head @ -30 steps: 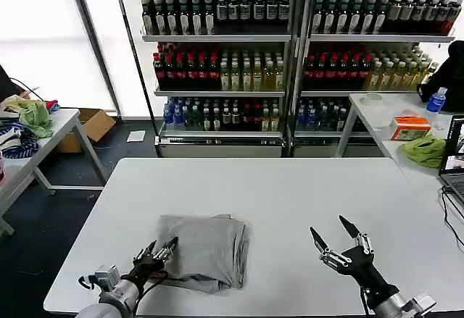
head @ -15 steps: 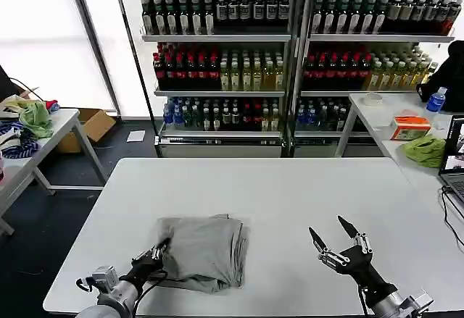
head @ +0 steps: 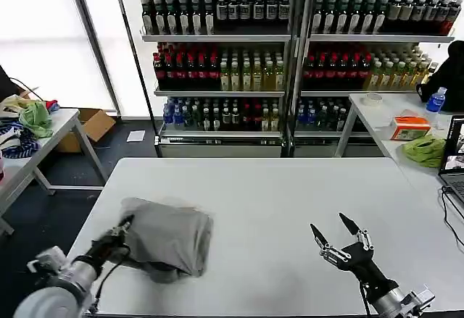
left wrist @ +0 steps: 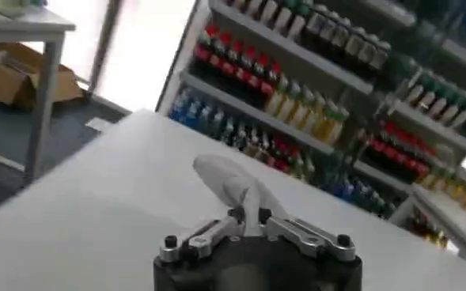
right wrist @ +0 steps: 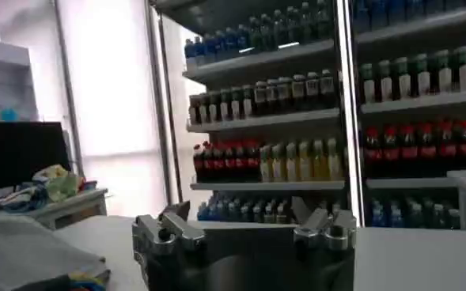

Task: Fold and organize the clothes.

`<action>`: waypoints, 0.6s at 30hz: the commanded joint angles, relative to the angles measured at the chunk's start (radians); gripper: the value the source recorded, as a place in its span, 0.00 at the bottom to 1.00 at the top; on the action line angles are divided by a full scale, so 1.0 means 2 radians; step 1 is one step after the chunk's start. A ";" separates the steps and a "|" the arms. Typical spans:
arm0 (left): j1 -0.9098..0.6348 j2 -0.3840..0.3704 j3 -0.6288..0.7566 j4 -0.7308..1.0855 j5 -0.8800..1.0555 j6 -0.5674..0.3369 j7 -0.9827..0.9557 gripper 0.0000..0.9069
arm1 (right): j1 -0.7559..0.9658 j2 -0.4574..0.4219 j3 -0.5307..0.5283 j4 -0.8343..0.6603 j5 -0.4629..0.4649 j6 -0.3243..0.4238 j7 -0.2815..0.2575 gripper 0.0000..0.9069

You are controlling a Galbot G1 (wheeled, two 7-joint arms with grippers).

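Grey shirt [head: 168, 237] bunched in folded bundle on worktop [head: 290, 195], left end effector [head: 123, 229] clamped on its edge, dragged leftward since earlier, right end effector [head: 338, 237] spread open, idle.

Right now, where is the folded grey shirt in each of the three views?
Head view: grey shirt at the table's near left, pinched by the left end effector.
Left wrist view: a pale fold just beyond that end effector.
Right wrist view: lower corner.
Shared landmark: the drink shelves.
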 commanded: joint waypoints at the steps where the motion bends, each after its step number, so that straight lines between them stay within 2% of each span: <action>1: 0.006 0.122 -0.191 -0.016 -0.238 0.037 -0.040 0.01 | 0.003 0.001 -0.002 -0.001 0.004 0.002 0.000 1.00; 2: 0.006 0.137 -0.193 -0.016 -0.241 0.037 -0.042 0.01 | 0.003 0.001 -0.003 -0.002 0.003 0.002 0.000 1.00; 5: 0.007 0.149 -0.177 -0.025 -0.238 0.036 -0.045 0.01 | 0.008 0.004 -0.006 -0.005 0.001 0.005 0.002 1.00; 11: -0.002 0.138 -0.134 -0.050 -0.224 0.036 -0.056 0.01 | 0.000 0.009 -0.005 -0.007 0.000 0.014 0.002 1.00; 14: 0.010 0.094 -0.067 -0.078 -0.161 0.036 -0.051 0.01 | -0.004 0.014 -0.005 -0.007 -0.001 0.017 0.002 1.00; 18: 0.006 0.021 0.094 -0.061 -0.038 0.032 -0.039 0.01 | -0.002 0.020 -0.002 -0.003 -0.001 0.017 0.003 1.00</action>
